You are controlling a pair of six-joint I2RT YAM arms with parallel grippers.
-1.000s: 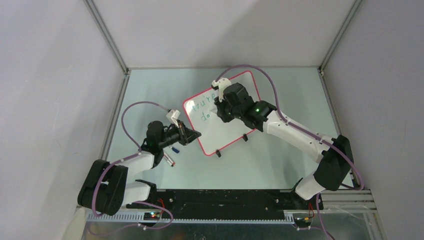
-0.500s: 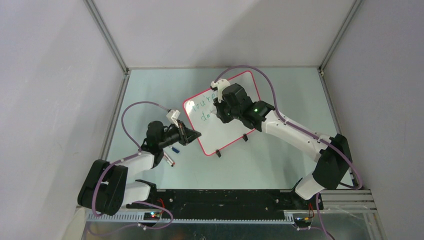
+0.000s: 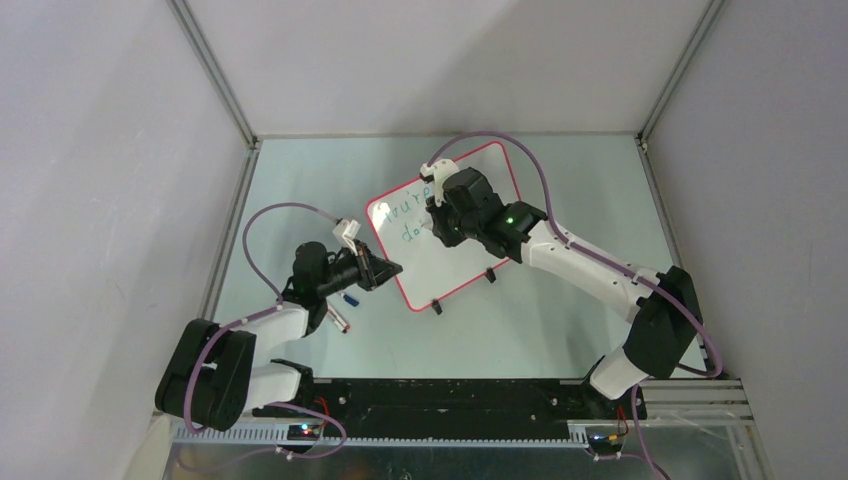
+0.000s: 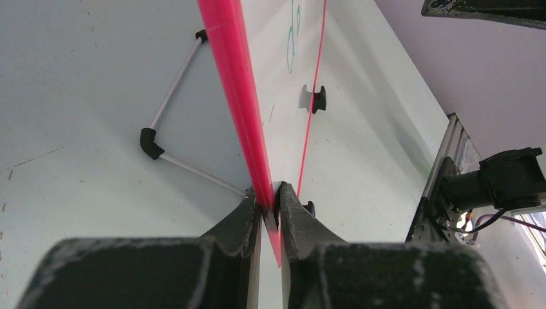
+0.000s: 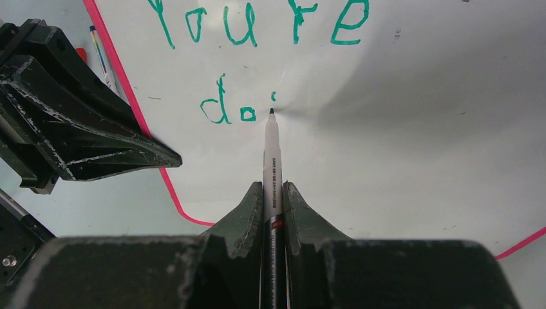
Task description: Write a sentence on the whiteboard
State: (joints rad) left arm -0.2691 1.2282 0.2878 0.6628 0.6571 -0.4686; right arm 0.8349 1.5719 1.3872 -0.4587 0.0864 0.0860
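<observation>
The whiteboard with its red rim stands tilted on the table. Green writing reads "You're", with "doi" on the line below. My left gripper is shut on the board's red left edge, which shows pinched between the jaws of that gripper in the left wrist view. Over the board's upper middle, my right gripper is shut on a grey marker. The marker's tip sits at the board just below the dot of the "i".
Two loose pens and a small blue cap lie on the table left of the board. Black clip feet and a wire stand hold the board up. Enclosure walls close in on three sides.
My right gripper has hardly moved over the board with the marker. The left arm and the board have not moved.
</observation>
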